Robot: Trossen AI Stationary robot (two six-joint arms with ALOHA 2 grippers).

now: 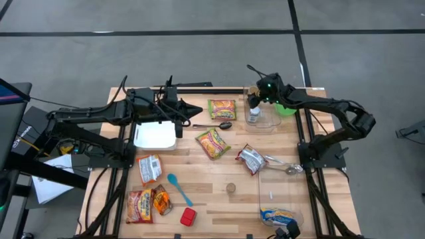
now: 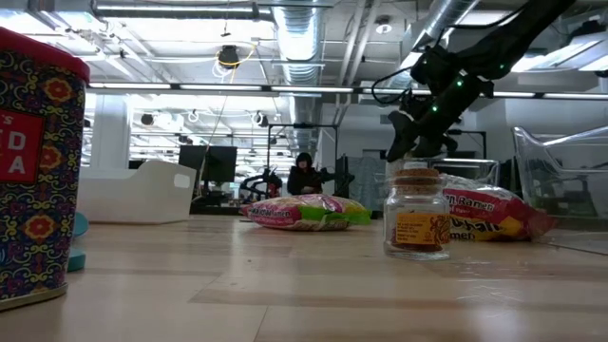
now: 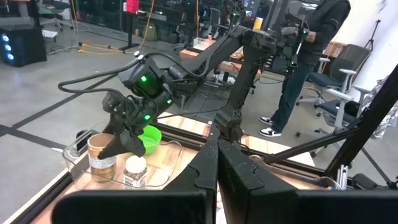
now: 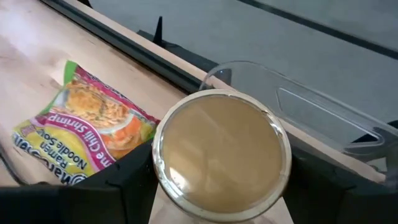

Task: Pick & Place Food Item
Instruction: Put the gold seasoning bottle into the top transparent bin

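From above, the right gripper (image 1: pixel 254 101) hangs over a clear plastic bin (image 1: pixel 268 123) at the far right of the wooden table (image 1: pixel 212 199), positioned to set its load inside rather than on the open boards; the left gripper (image 1: pixel 188 118) waits by the white tray (image 1: pixel 155 135), fingers pressed together and empty. Ramen packets (image 1: pixel 212 143) and a blue spoon (image 1: pixel 178 188) lie scattered mid-table

At table height, a small spice jar (image 2: pixel 417 220) stands in the foreground while the right arm descends behind it; whether its load touches down yet cannot be told from here

The left wrist camera, looking across the table, shows the right gripper (image 3: pixel 119 138) with a tan-lidded jar (image 3: pixel 102 158) between its jaws, low inside the bin, just beside a white-capped bottle (image 3: pixel 135 172) already standing there, a green bowl (image 3: pixel 149 137) behind. A person stands in the room beyond

The right wrist camera looks straight down on the jar lid (image 4: pixel 221 151), jaws spread wide to either side of its glass body, a grip that keeps it upright for placing. A chili shrimp ramen packet (image 4: pixel 85 132) lies nearby on the wood
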